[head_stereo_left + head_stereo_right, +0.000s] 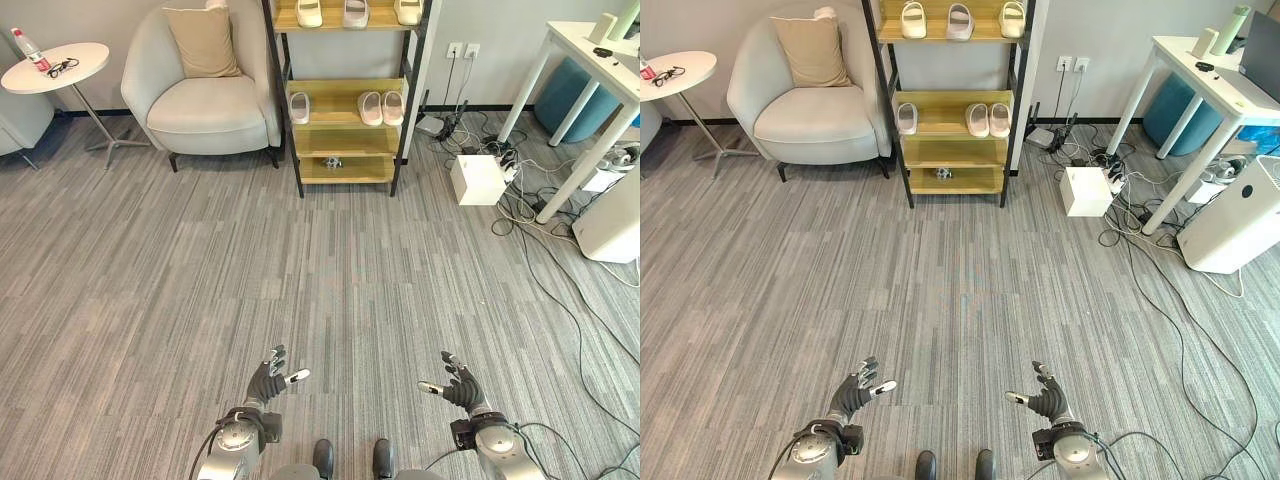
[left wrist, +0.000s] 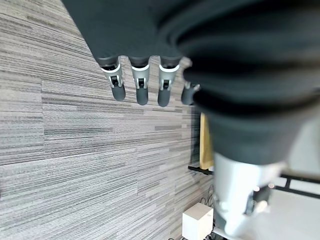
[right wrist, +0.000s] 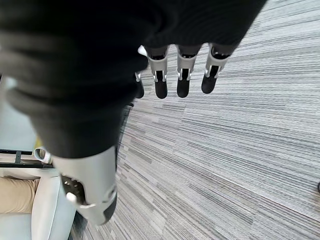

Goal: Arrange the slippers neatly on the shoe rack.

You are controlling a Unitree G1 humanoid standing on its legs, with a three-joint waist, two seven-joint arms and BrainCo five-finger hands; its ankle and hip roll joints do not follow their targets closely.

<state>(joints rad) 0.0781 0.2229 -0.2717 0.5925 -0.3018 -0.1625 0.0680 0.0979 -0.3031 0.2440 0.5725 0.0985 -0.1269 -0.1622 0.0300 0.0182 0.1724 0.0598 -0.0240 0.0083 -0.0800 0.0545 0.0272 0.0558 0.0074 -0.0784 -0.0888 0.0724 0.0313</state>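
Note:
The wooden shoe rack (image 1: 346,145) stands against the far wall. Three pale slippers sit on its top shelf (image 1: 345,13). On the middle shelf a single slipper (image 1: 299,106) lies at the left and a pair (image 1: 381,107) at the right. A small dark object (image 1: 333,161) rests on the lower shelf. My left hand (image 1: 269,381) and right hand (image 1: 459,385) hover well above the carpet, far from the rack. Both are open with straight fingers (image 2: 141,86) and hold nothing.
A light grey armchair (image 1: 205,95) with a cushion stands left of the rack, and a round side table (image 1: 57,68) further left. A white box (image 1: 476,179), cables (image 1: 545,235), a white table (image 1: 585,75) and a white appliance (image 1: 1235,215) crowd the right side.

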